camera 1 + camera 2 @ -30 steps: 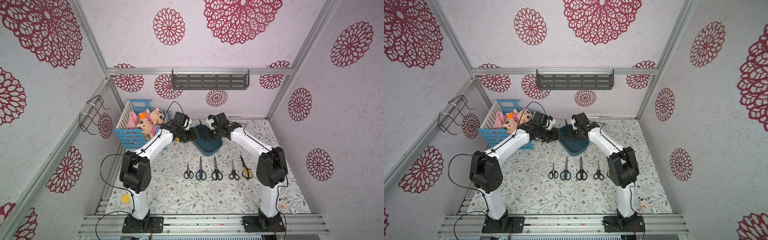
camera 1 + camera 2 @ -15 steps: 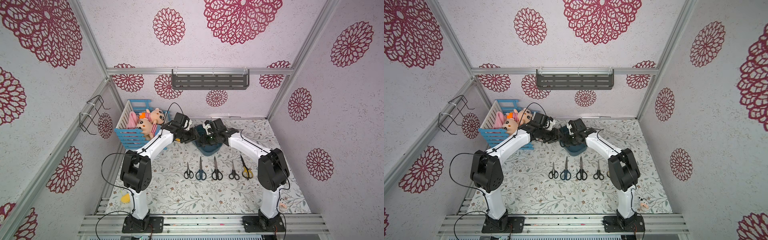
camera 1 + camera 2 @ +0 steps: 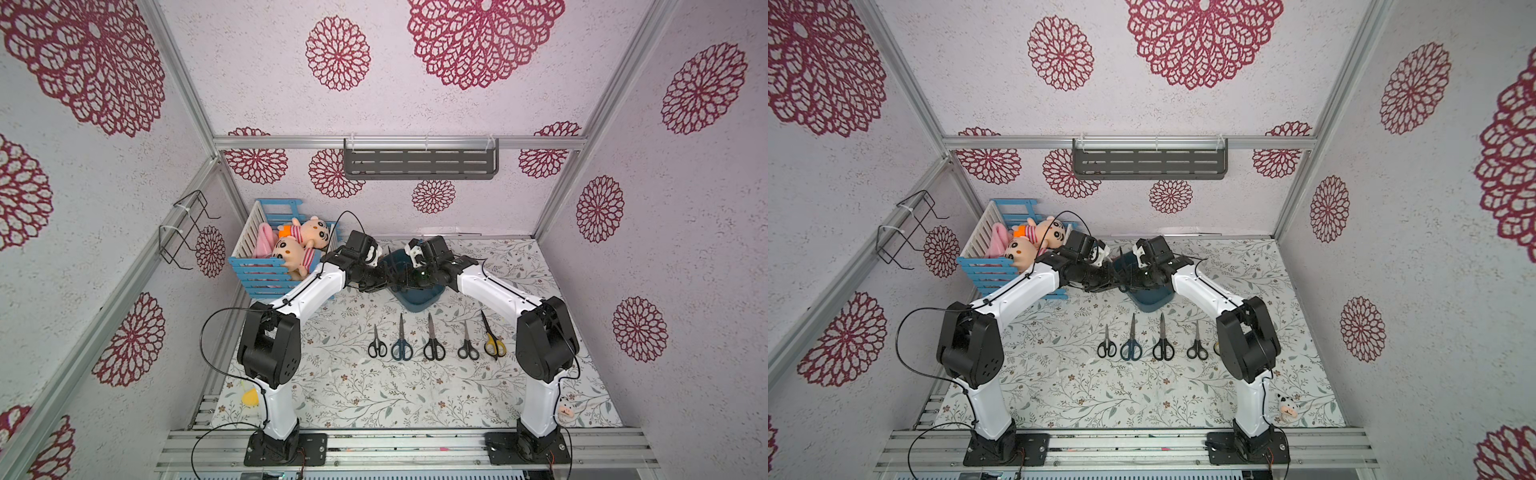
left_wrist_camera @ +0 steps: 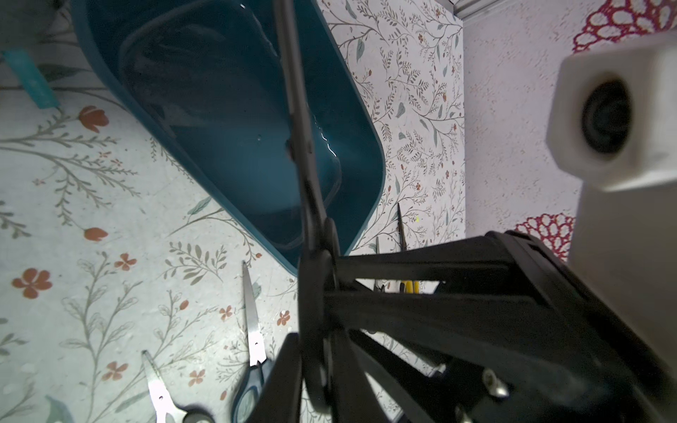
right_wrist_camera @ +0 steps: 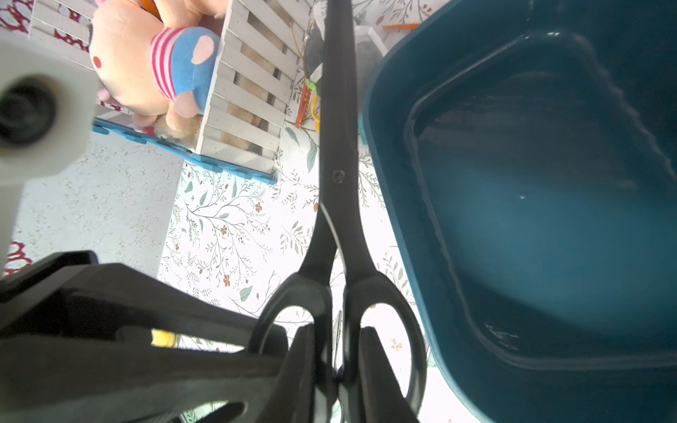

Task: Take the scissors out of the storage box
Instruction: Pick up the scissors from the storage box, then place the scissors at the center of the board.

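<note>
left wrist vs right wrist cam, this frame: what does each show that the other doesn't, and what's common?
Left wrist only: scissors lying on the table, namely the blue-handled pair, a black-handled pair and a sliver of the yellow-handled pair. Right wrist only: the slatted crate holding a plush toy. Both: the storage box with no scissors showing inside, and the black scissors held in the air, left gripper and right gripper both closed on the handle end.

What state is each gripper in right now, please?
Left gripper: closed on the scissors.
Right gripper: closed, holding the same scissors by the handles.
</note>
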Motion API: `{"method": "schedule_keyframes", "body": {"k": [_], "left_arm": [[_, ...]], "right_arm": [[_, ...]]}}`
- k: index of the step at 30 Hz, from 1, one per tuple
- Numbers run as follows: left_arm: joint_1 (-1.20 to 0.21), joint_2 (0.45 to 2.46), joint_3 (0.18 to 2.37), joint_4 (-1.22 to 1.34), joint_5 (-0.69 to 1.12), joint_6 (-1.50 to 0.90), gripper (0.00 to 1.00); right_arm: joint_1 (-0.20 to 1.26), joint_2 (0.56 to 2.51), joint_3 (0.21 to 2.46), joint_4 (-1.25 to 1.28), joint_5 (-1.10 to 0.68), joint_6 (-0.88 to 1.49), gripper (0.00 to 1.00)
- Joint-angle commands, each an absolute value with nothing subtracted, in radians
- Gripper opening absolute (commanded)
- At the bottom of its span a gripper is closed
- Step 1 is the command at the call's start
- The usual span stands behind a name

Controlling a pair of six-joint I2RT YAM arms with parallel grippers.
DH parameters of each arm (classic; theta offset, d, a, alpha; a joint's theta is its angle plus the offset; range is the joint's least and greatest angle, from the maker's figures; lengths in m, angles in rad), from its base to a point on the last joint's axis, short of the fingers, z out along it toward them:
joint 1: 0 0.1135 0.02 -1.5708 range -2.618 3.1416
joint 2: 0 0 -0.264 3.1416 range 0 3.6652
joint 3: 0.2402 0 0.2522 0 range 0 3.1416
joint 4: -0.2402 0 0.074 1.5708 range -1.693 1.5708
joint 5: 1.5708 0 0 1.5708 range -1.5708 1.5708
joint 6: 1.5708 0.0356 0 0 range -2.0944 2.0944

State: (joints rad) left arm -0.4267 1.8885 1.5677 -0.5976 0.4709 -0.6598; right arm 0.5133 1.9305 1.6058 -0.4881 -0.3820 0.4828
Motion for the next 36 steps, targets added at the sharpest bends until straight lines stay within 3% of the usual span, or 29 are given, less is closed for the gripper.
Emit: {"method": "schedule_keyframes", "body": {"k": [1,3,11,23,36], "left_arm": [[-0.418,1.851,1.557,-0.574,0.51,-0.667,0.02],[-0.412,1.841,1.549,-0.597,0.483,-0.669,0.01],[-0.33,1.696,1.345,-0.694,0.441,-0.636,0.0],[-0.294,1.45,0.955,-0.836,0.354,-0.585,0.0],[-0.289,1.618,1.006,-0.863,0.263,-0.473,0.0]], "right_arm": [[0.525,1.873,1.639,-0.427,-0.431,0.488,0.12],[0.525,1.882,1.637,-0.438,-0.435,0.476,0.32],[0.475,1.832,1.646,-0.55,-0.445,0.329,0.49],[0.447,1.817,1.569,-0.531,-0.478,0.282,0.51],[0.466,1.822,1.556,-0.522,-0.474,0.273,0.51]]}}
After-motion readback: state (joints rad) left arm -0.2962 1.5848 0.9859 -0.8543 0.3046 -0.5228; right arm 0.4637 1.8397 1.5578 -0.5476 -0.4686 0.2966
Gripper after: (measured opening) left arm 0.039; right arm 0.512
